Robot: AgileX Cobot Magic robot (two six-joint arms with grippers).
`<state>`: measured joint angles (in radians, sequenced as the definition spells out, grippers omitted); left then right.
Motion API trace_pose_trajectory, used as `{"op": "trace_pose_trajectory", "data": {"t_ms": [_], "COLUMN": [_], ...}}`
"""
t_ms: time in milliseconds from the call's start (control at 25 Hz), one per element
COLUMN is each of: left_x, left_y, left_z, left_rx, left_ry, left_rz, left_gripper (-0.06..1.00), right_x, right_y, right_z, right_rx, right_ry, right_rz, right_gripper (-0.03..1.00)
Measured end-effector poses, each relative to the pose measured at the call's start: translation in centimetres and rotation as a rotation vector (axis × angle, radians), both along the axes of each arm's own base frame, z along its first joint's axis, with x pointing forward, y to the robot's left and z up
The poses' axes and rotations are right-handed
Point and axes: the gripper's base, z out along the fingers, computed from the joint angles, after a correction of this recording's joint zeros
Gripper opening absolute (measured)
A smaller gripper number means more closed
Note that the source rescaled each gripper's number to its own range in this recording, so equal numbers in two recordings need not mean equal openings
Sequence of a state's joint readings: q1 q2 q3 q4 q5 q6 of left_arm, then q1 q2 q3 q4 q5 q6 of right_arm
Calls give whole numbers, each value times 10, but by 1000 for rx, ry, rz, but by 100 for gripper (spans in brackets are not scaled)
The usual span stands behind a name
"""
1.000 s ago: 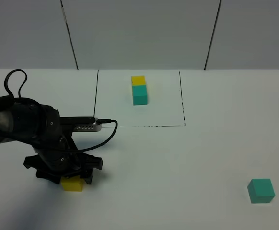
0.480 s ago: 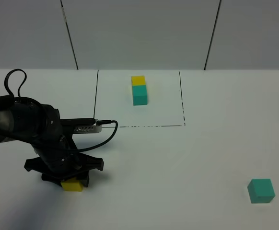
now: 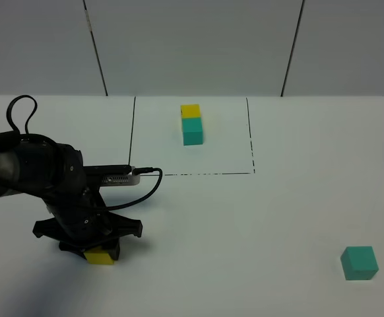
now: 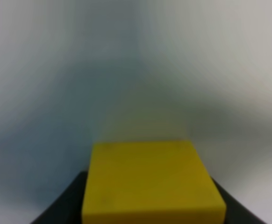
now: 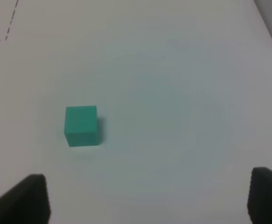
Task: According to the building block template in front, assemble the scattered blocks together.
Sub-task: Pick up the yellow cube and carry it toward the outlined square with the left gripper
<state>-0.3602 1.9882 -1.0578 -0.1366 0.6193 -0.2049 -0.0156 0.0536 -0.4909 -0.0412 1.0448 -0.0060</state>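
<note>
Where the matte white table [image 3: 258,218] lies smooth, the bulky black left arm [image 3: 40,178] with its looped cable [image 3: 20,105] bends down at the front left. A thin black-line rectangle [image 3: 192,174] borders the building block template [image 3: 192,123] at the back centre, yellow joined to teal. The left gripper [image 3: 94,246] clamps the plain yellow cube [image 4: 152,182] on the table. The right gripper [image 5: 148,196] stands wide apart, holding nothing. The teal-green cube [image 3: 359,263] sits at the front right, clear of it.

No text, no labels (nothing legible)

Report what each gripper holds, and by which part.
Left gripper: the yellow cube, with fingers against two opposite sides. Right gripper: nothing; it is open.
</note>
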Motion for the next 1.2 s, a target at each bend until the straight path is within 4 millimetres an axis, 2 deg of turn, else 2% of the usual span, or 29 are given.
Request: {"op": "trace_pose_trajectory", "data": {"t_ms": [120, 240, 320, 440, 560, 680, 920, 1200], "left_x": [2, 7, 14, 29, 38, 40, 32, 36], "left_y": [2, 17, 27, 28, 21, 11, -9, -20], "left_z": [4, 10, 19, 43, 68, 79, 78, 72], "left_rx": [71, 262, 374, 415, 369, 264, 6, -49], "left_ry": [2, 38, 53, 11, -46, -74, -123, -215], "left_rz": [-90, -261, -385, -592, -794, -997, -1360, -1512], "left_gripper": [1, 0, 0, 0, 0, 0, 0, 0], "right_x": [0, 0, 0, 0, 0, 0, 0, 0], "right_y": [0, 0, 0, 0, 0, 0, 0, 0], "right_z": [0, 0, 0, 0, 0, 0, 0, 0], "right_rx": [0, 0, 0, 0, 0, 0, 0, 0], "right_ry": [0, 0, 0, 0, 0, 0, 0, 0], "right_rz": [0, 0, 0, 0, 0, 0, 0, 0], "right_gripper": [71, 71, 71, 71, 71, 71, 71, 71]}}
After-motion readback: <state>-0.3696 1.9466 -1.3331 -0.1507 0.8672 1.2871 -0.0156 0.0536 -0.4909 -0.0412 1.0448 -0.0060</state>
